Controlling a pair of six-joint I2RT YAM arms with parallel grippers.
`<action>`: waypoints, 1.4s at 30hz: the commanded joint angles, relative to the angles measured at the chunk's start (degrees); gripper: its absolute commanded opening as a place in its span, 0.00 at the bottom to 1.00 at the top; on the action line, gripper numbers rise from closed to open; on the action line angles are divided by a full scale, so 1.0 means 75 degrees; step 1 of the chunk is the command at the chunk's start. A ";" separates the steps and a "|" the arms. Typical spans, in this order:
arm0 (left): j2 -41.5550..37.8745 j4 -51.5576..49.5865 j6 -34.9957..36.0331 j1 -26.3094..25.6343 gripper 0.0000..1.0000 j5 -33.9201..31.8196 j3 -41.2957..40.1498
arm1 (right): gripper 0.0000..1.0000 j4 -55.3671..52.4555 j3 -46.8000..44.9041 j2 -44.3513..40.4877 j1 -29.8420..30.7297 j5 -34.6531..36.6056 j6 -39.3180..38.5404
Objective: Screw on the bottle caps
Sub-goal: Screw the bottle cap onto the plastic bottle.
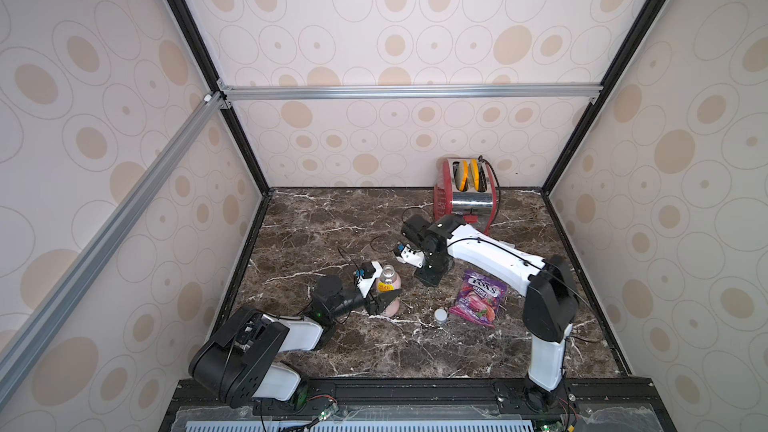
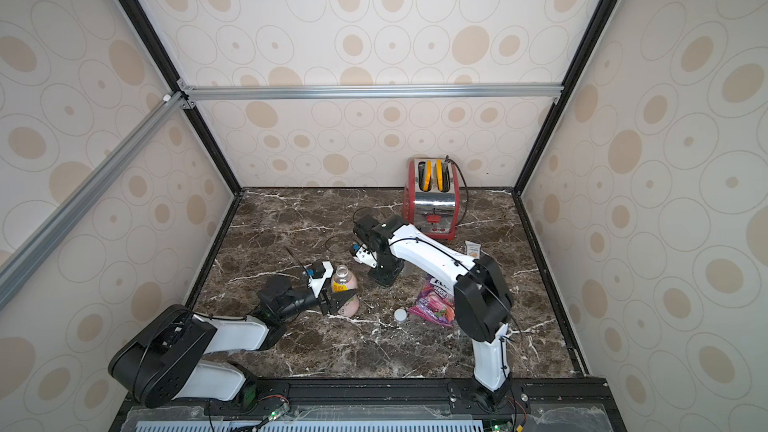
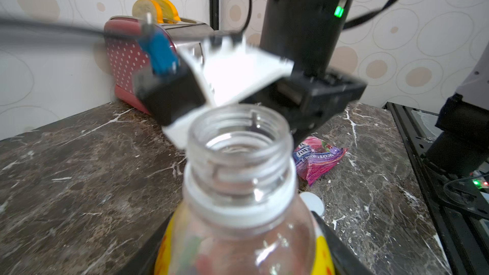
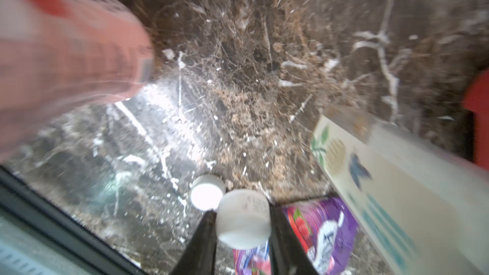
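Pink bottle (image 1: 388, 274), open-necked, upright above the marble table (image 1: 332, 222), clasped by the left gripper (image 1: 387, 299). At its 3 o'clock the right gripper (image 4: 241, 210) pinches 1 white cap (image 4: 244, 226); 1 loose cap (image 1: 441, 315) lies at 4 o'clock.

Red toaster (image 1: 465, 201) w/ two yellow slices (image 1: 466, 174) in slots at back-right of marble table (image 1: 316, 226), black cord (image 1: 494, 178) at its side, purple candy bag (image 1: 478, 299) flat nr mid-right, spotted wallpaper (image 1: 395, 35) + alu rails (image 1: 415, 91) all round.

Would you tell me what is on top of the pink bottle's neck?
Nothing: the pink bottle is uncapped, threads bare. A white cap is in the right gripper; the left gripper hides part of the bottle's body.
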 commanded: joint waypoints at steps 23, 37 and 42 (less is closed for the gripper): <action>0.1497 0.2095 0.0368 -0.0954 0.79 -0.0273 0.0306 | 0.28 -0.2981 0.3369 0.0354 0.0679 -0.0765 0.0106; 0.0783 0.2089 0.0419 -0.0941 0.86 -0.0710 -0.0294 | 0.28 -0.3158 0.4353 0.0930 0.0945 -0.0818 0.0039; 0.0785 0.2092 0.0380 -0.0943 0.85 -0.0767 -0.0335 | 0.28 -0.3148 0.4477 0.1009 0.0998 -0.0887 0.0025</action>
